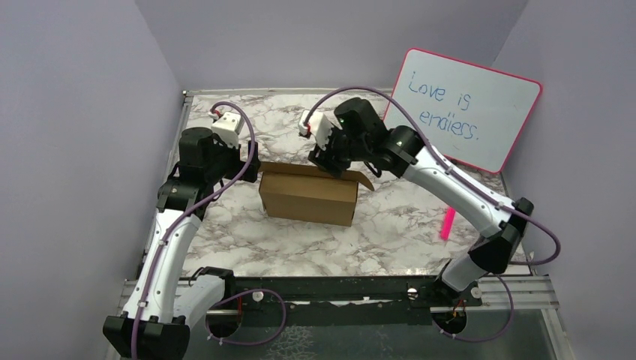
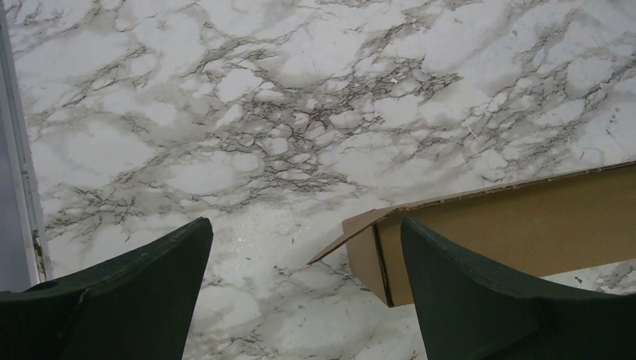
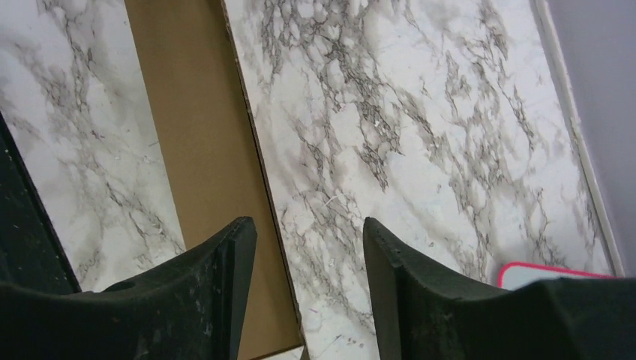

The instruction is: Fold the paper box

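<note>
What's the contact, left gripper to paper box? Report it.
Cannot tell: left wrist view shows one finger of the left gripper overlapping the paper box, hiding any gap.

The table (image 1: 405, 232) has a white top with gray and brown lines, like marble. A brown paper box (image 1: 309, 196) sits on it near the middle, with a small flap sticking out at its right end. A thin pink stick (image 1: 448, 223) lies to the right, well apart from the box. A whiteboard (image 1: 465, 109) with a pink rim stands tilted at the back right corner.
</note>
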{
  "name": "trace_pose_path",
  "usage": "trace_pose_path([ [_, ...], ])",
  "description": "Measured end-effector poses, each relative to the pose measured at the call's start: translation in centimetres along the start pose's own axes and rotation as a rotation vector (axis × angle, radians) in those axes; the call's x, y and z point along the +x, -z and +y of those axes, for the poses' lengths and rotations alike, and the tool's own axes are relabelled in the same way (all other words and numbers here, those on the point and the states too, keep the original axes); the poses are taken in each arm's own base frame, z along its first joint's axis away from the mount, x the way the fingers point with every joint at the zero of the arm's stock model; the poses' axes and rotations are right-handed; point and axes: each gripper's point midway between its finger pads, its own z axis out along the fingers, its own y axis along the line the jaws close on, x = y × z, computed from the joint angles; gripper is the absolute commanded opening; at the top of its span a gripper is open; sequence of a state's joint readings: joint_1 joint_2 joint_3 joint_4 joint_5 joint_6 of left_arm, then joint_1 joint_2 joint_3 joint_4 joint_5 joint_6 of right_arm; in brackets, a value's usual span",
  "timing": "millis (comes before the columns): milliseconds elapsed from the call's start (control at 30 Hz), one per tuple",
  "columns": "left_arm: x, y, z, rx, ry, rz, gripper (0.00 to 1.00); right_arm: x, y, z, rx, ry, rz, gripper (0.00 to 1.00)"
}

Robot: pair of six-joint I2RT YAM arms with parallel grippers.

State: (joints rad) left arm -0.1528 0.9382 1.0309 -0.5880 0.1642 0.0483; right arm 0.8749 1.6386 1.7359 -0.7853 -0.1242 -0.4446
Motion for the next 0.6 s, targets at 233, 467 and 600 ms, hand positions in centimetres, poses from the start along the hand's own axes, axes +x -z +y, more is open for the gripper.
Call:
trace_pose_path([
  [233, -1.1, 0.8, -0.9, 0.056, -0.043, -0.003, 0.93, 1.9, 4.3, 0.0, 0.121, -0.15, -0.003, 0.62],
  [467, -0.2, 0.1, -1.7, 0.116, -0.051, 0.047, 0.9, 6.7, 5.3, 0.6, 0.215, -0.272, 0.099, 0.62],
  [600, 0.3, 0.1, -2.0, 0.13, -0.056, 0.07, 0.85, 7.6, 6.0, 0.5, 0.254, -0.316, 0.108, 0.58],
])
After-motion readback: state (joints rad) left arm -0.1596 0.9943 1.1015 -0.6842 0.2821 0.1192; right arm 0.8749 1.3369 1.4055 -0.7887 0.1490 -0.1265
